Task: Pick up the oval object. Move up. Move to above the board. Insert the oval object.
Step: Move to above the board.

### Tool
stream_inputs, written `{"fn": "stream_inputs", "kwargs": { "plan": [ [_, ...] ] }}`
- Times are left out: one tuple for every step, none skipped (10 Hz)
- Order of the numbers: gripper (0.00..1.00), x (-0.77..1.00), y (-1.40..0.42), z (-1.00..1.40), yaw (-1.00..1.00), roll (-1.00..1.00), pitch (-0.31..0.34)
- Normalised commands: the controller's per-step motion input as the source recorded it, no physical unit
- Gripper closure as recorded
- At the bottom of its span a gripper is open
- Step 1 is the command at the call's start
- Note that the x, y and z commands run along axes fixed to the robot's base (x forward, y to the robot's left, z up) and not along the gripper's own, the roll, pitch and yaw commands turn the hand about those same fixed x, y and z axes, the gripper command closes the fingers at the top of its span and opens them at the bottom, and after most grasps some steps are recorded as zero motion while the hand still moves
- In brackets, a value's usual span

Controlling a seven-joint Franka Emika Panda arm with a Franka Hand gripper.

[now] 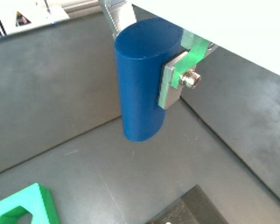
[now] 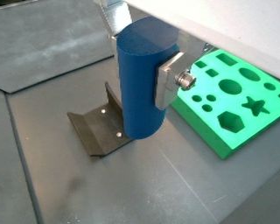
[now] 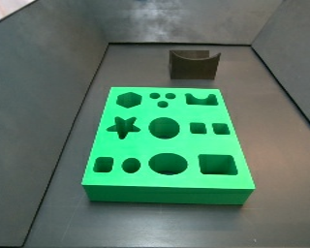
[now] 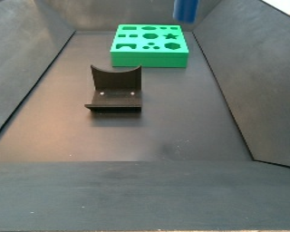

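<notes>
In both wrist views the gripper (image 1: pixel 149 74) held the oval object (image 1: pixel 143 83), a plain blue peg with a flat top, upright and clear of the dark surface (image 1: pixel 60 105) below it. The jaws were closed on the peg: one silver finger plate (image 1: pixel 175 77) with a bolt pressed flat against its side, and the opposite finger was hidden behind the peg. In a wrist view a green corner of the board (image 1: pixel 24 210) showed at the edge of the frame, well below the peg.

In a wrist view the fixture (image 2: pixel 99 129), a dark L-shaped bracket, stood on the surface (image 2: pixel 166 188) just beside the hanging oval object (image 2: pixel 143 83), and the bright green board (image 2: pixel 238 102) lay flat on the far side of the peg with its star, hexagon and round holes facing up.

In a side view the board (image 3: pixel 167 147) lay in the middle of the surface (image 3: pixel 67 218), every cut-out unfilled, and the fixture (image 3: pixel 193 62) stood well apart from it near the back wall. The gripper did not show there.

In a side view the fixture (image 4: pixel 113 89) sat nearer the camera, the board (image 4: pixel 149 44) lay beyond it, and a small piece of the blue oval object (image 4: pixel 185 9) showed at the upper edge, above and just beside the board's far corner.
</notes>
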Motion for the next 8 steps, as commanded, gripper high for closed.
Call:
{"fn": "stream_inputs", "kwargs": {
  "plan": [
    [1.0,0.14,-1.0,0.28,-1.0,0.06,0.355],
    [1.0,0.15,-1.0,0.26,-0.99,0.08,0.368],
    [1.0,0.15,-1.0,0.28,-0.69,0.1,0.326],
    [1.0,0.17,-1.0,0.27,-0.36,0.03,0.23],
    [1.0,0.17,-1.0,0.27,-0.21,0.01,0.183],
    [1.0,0.18,-1.0,0.28,-0.09,0.0,0.159],
    [1.0,0.19,-1.0,0.28,-0.04,-0.01,0.14],
    [1.0,0.2,-1.0,0.28,-0.01,-0.01,0.131]
  ]
}}
